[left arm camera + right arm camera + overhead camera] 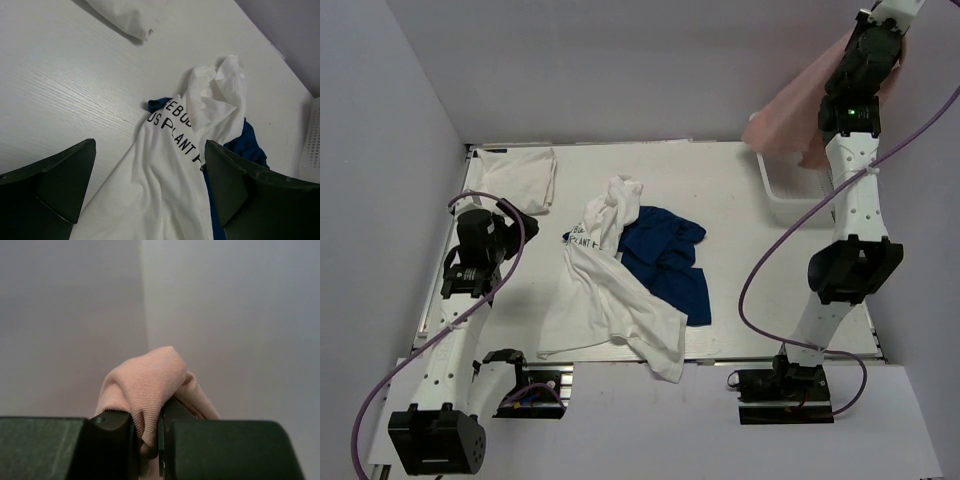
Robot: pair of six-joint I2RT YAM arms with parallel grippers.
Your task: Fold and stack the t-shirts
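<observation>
pinching a fold of the dusty pink tee (pixel 150 375) in my right gripper (pixel 148 435), jaws narrow on the cloth, high above the mesh basket (pixel 785 185). left gripper (pixel 150 175) gapes wide, empty, over the lettered white tee (pixel 170 150), crumpled across the navy tee (pixel 670 255). step, i judge: lifting the pink one into the basket. next: open the right gripper and let it go there.

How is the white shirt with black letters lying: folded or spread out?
Not folded. The lettered white shirt lies loose and rumpled, bunched at its far end, and draped partly over the navy shirt.
</observation>
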